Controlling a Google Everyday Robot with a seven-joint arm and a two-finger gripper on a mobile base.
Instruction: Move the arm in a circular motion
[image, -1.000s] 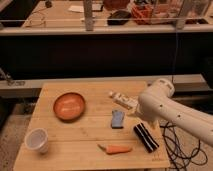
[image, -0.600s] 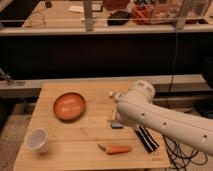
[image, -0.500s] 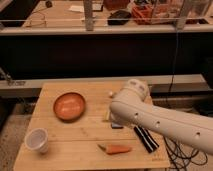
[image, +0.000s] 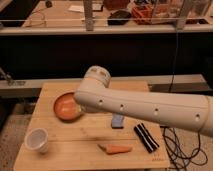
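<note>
The arm (image: 145, 107) is a thick cream-white tube with small dark dots. It reaches from the right edge across the wooden table (image: 65, 157) and ends in a rounded joint (image: 97, 79) above the table's middle. It overlaps the right rim of an orange bowl (image: 66, 106). Only a bit of the gripper shows in the camera view; the rest is hidden behind the arm's thick segment.
On the table stand a white cup (image: 37, 140) at front left, a carrot (image: 116, 149) at front centre, a blue sponge-like block (image: 118, 121) and a black striped bar (image: 146, 137). Cables (image: 185, 147) lie on the floor at right. A dark shelf unit stands behind.
The arm has swung left and nearer the camera. Its joint has moved from the table's right side to over the bowl's edge, and the gripper seen earlier is mostly hidden.
</note>
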